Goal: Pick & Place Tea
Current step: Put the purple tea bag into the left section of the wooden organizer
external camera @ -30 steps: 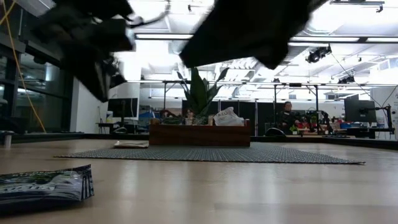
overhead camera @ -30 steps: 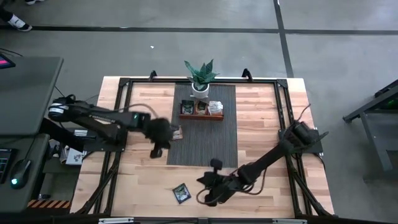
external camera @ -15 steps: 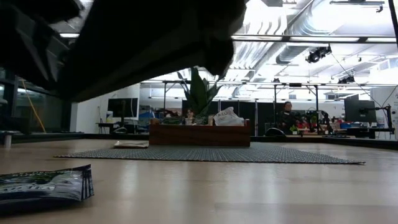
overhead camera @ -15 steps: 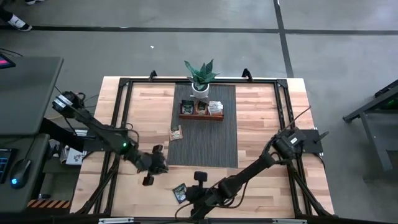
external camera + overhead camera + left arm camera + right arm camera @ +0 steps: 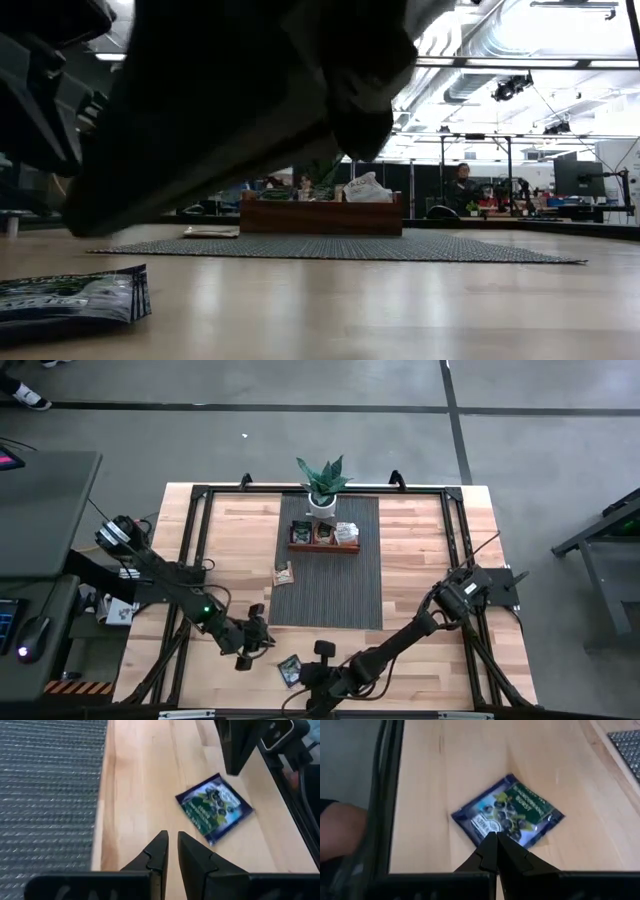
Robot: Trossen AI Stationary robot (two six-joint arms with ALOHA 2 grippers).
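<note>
From above, I am holding my left claw (image 5: pixel 262 638) low over the desk (image 5: pixel 420 570) near the front edge, just left of a dark tea sachet (image 5: pixel 291 670), with my right claw (image 5: pixel 308 678) just beside it. Through my left wrist, my fingers (image 5: pixel 159 851) are standing slightly apart, pinching nothing. Through my right wrist, my fingertips (image 5: pixel 495 847) are pressed together above the sachet (image 5: pixel 507 813).

Overhead, table-level and both wrist views share the dark sachet (image 5: pixel 291 670).
</note>
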